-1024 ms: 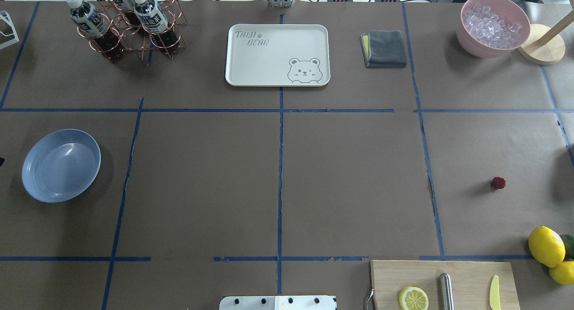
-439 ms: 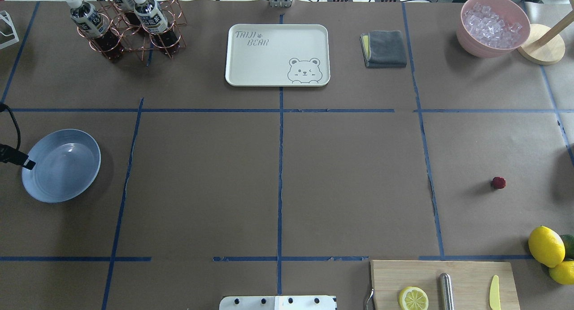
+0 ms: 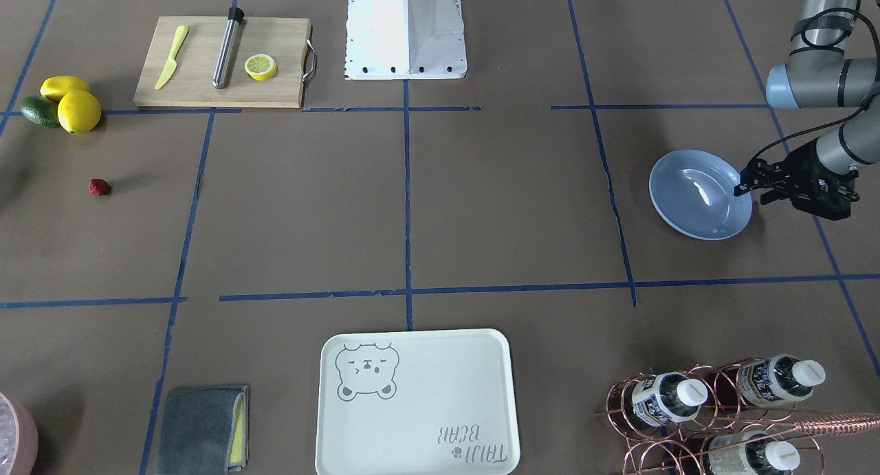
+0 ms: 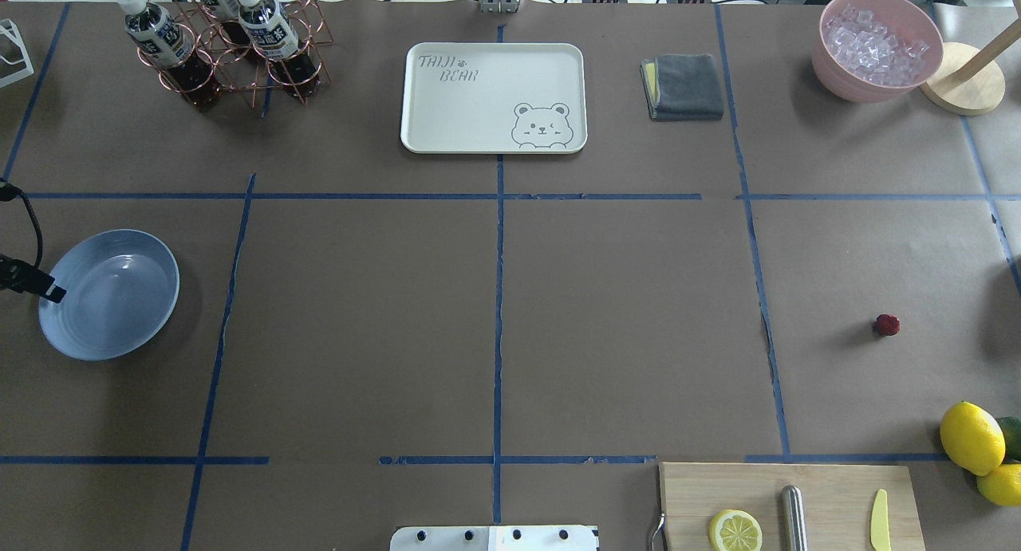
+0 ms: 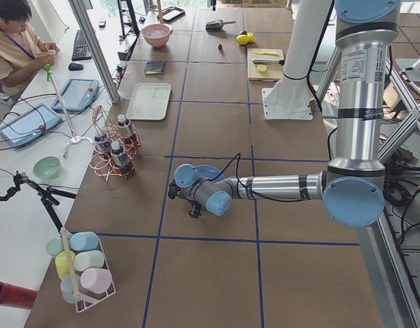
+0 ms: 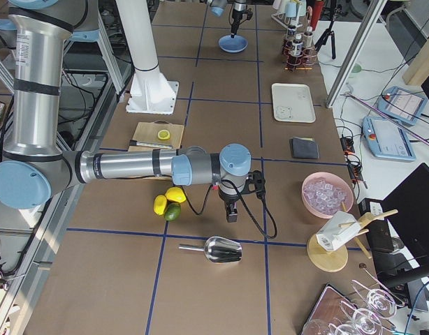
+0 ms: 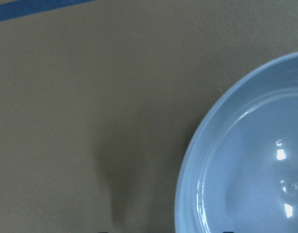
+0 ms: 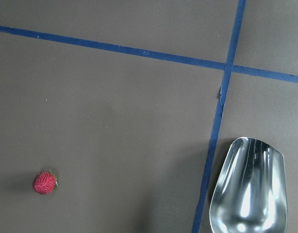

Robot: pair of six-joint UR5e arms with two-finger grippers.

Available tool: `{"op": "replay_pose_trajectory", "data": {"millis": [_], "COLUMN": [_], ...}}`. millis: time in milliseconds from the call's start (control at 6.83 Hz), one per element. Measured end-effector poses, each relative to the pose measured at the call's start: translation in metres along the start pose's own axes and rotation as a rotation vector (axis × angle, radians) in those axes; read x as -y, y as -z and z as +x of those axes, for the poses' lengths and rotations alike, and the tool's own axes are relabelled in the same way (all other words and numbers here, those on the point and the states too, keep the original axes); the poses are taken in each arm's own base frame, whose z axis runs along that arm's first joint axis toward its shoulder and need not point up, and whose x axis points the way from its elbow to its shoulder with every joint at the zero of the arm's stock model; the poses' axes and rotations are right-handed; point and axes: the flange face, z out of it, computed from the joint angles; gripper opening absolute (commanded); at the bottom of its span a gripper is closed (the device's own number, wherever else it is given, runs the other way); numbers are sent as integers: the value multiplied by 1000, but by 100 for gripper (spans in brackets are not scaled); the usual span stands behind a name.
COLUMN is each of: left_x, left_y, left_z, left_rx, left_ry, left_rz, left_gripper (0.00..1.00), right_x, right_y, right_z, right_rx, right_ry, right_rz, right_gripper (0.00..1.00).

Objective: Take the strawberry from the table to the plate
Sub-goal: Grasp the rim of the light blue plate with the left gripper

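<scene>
The strawberry (image 4: 886, 324) is a small dark-red berry lying alone on the brown table (image 4: 622, 312) at the right, also seen in the front view (image 3: 100, 187) and low left in the right wrist view (image 8: 45, 182). The light-blue plate (image 4: 109, 294) sits empty at the far left. My left gripper (image 3: 751, 193) hovers open at the plate's (image 3: 701, 194) outer rim, with one fingertip (image 4: 54, 293) over the rim in the overhead view. My right gripper (image 6: 230, 215) shows only in the exterior right view, pointing down beside the lemons; it is open.
A cutting board (image 4: 790, 503) with a lemon half, steel rod and yellow knife lies at the near right. Two lemons (image 4: 971, 438) and an avocado sit beside it. A metal scoop (image 8: 248, 187) lies right of the strawberry. Tray (image 4: 494, 96), bottle rack (image 4: 227, 41), cloth (image 4: 683, 86) and ice bowl (image 4: 876, 45) line the far side.
My left gripper has come in from the left edge of the overhead view, and its fingertip now reaches over the plate's rim. The strawberry and plate have not moved.
</scene>
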Motion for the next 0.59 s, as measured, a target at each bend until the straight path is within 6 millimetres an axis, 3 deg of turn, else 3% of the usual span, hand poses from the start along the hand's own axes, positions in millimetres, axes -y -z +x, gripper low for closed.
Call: {"op": "replay_pose_trajectory", "data": {"millis": [293, 585], "left_x": [1, 10], "left_y": [1, 18], "left_z": [6, 38], "left_rx": [-33, -120], "left_ry": [-5, -1], "left_rz": [-7, -1], "left_gripper": [0, 0], "right_x": [0, 0], "right_y": [0, 0], "right_z": [0, 0], "right_rx": [0, 2], "right_ry": [-1, -1], "right_rz": [-1, 1], "right_gripper": [100, 100]}}
